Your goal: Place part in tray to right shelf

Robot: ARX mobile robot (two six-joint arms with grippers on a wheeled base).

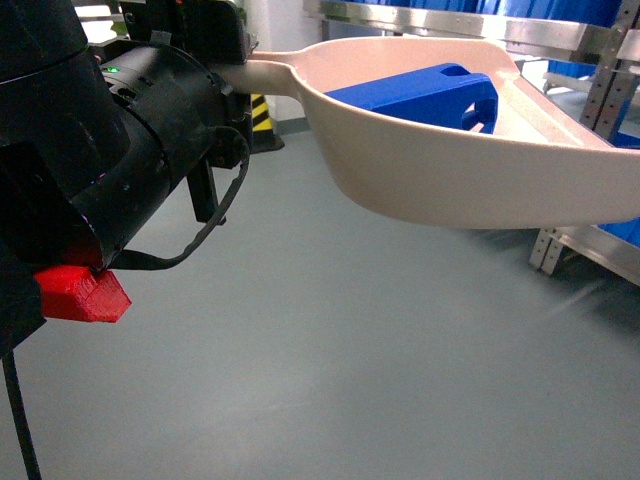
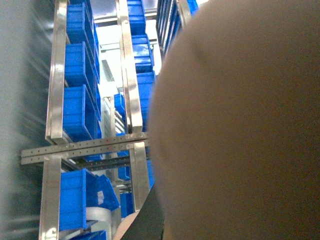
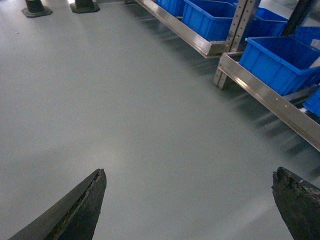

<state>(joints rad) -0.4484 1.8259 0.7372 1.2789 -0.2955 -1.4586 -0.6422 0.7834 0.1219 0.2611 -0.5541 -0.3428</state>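
The beige tray (image 1: 470,160) hangs in the air across the head view, its handle running left into my left gripper (image 1: 236,66), which is shut on it. The bright-blue part (image 1: 420,98) lies inside the tray against its back wall. In the left wrist view the tray's underside (image 2: 240,125) fills the right half, with one dark finger (image 2: 150,220) beside it. The steel right shelf (image 1: 600,250) stands well off across the floor, at the back right. My right gripper (image 3: 190,172) is open over bare grey floor and holds nothing.
Blue crates (image 3: 280,62) sit on the low steel rails (image 3: 270,100) at the right. Tall racks of blue crates (image 2: 75,105) show in the left wrist view. A yellow-black striped post base (image 1: 262,115) stands behind. A red block (image 1: 85,295) sticks out of my left arm.
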